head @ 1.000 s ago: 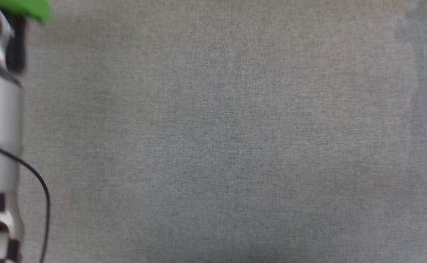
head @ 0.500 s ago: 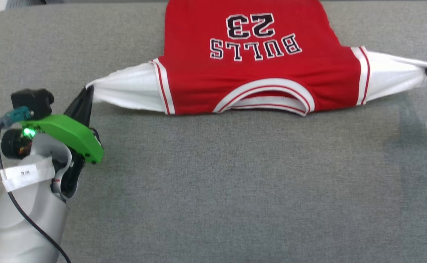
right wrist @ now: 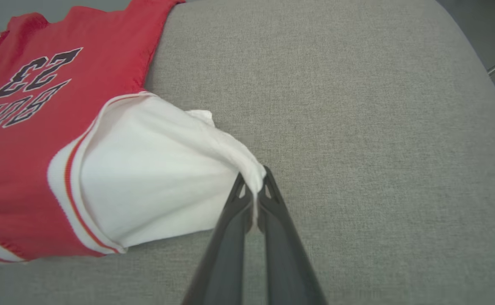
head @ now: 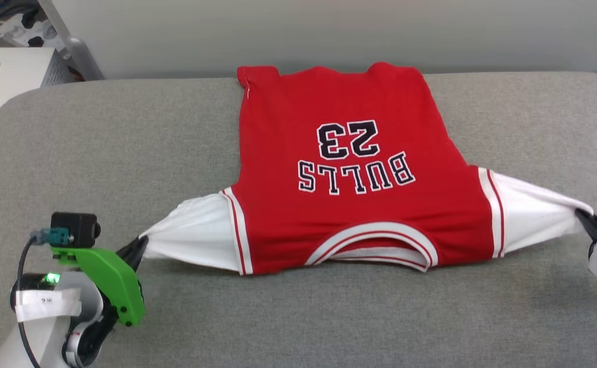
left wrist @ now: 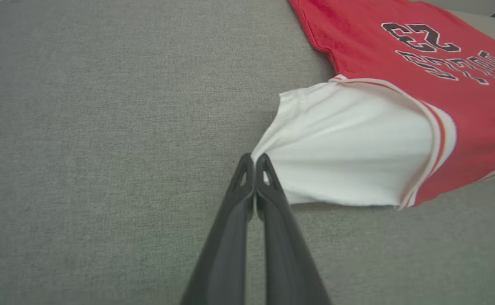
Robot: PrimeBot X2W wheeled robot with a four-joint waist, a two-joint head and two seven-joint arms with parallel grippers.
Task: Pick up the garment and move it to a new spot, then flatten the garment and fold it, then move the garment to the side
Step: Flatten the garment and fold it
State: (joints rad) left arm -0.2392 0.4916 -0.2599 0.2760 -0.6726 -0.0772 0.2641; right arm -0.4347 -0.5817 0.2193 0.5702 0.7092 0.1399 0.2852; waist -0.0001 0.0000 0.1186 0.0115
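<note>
Shirt (head: 349, 214), red with white sleeves, is lying spread on the grey surface (head: 124, 143) in the middle of the head view. Its collar is facing the bottom edge and its number is reading upside down. At lower left the left jaws are pinching the tip of one sleeve (head: 196, 230), closed tight on it. At the right edge the right jaws are gripping the other sleeve (head: 533, 214).

In the left wrist view the jaws are pressing together at centre on the sleeve corner, the shirt (left wrist: 400, 51) lying at upper right.

In the right wrist view the jaws are clamping the sleeve edge at centre, the shirt (right wrist: 40, 127) lying at the left.
</note>
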